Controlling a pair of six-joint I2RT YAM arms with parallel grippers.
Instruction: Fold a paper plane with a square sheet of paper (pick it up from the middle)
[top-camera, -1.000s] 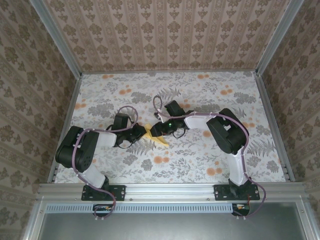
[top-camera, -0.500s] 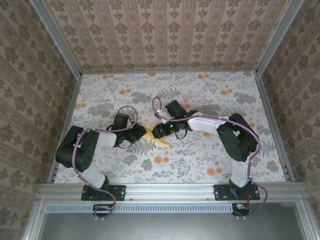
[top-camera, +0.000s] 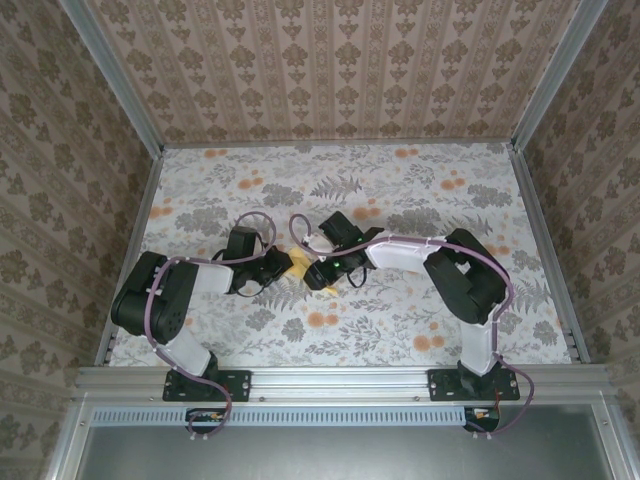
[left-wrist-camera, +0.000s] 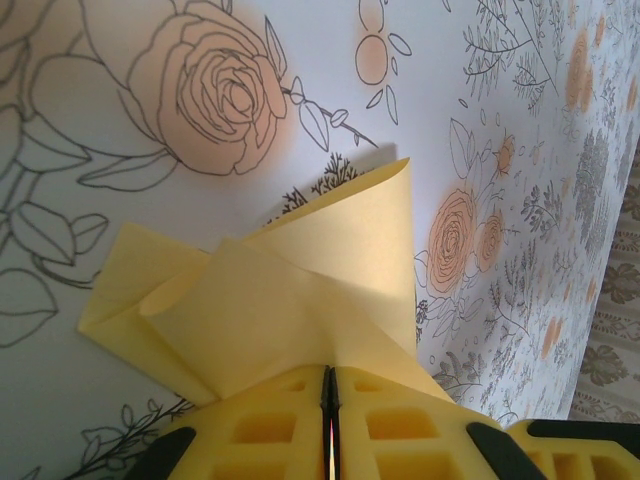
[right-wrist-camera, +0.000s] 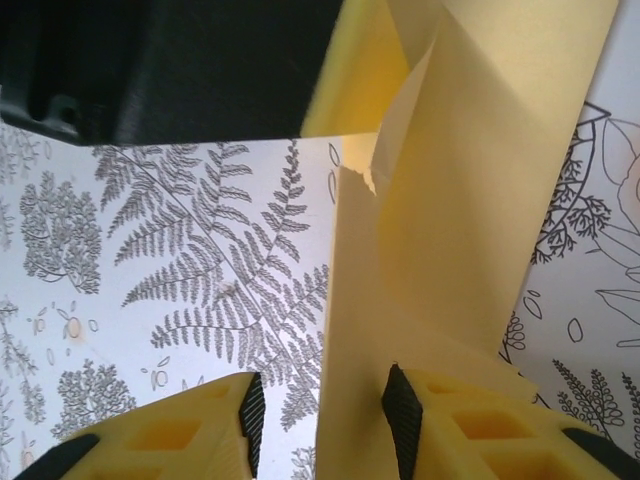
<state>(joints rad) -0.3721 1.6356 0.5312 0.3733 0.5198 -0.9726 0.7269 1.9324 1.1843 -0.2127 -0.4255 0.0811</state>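
The pale-yellow sheet of thin paper (left-wrist-camera: 280, 310), partly folded into overlapping flaps, sits left of centre on the floral-printed table (top-camera: 420, 190), held between the two hands and largely hidden by them in the overhead view.

Left hand (left-wrist-camera: 328, 385): closed, pinching one edge of the folded paper, the yellow fingers meeting with no visible gap.

Right hand (right-wrist-camera: 322, 415): jaws stand apart. A loose edge of the paper runs up between the pads (right-wrist-camera: 400, 405), lying against one of them; it is not clamped.

Risks, as judged:
- The layers are splayed and uncreased. If the right hand closes off the intended line, a crooked or doubled crease would likely result.
- With the left hand's pinch fixed, any pull by the right hand could tear this thin paper or drag it out of the grip.
- Flaps not pressed flat may spring open on release.

Orientation: the long axis appears to run diagonally across the table, from back left to front right. In the left wrist view one sharp corner points away from that hand. No finished nose can be made out, so which way the plane will point cannot be told.
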